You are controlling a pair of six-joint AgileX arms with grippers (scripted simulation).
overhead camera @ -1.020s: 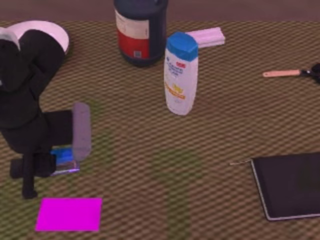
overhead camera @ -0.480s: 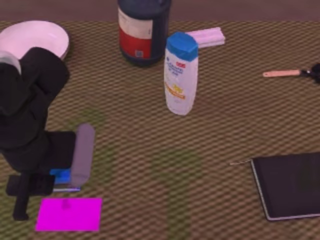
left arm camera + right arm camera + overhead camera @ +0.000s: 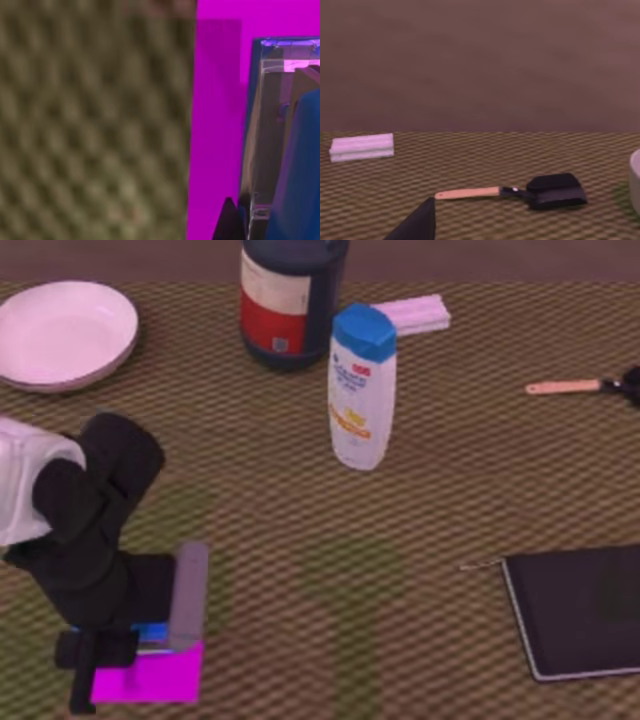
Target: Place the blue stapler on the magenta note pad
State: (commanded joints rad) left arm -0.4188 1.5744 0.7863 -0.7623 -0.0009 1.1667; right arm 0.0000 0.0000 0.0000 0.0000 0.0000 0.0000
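The stapler point(image 3: 152, 632) is pinched in the left tool point(image 3: 130, 640), directly over the pad point(image 3: 150, 680), whose magenta fills the space under it in the wrist view. It is judged small, rigid and light, its rounded plastic top likely slippery, so the flat sides are the surer hold. Much of it is hidden beneath the arm from above; contact with the pad cannot be told. The right tool's state cannot be told.
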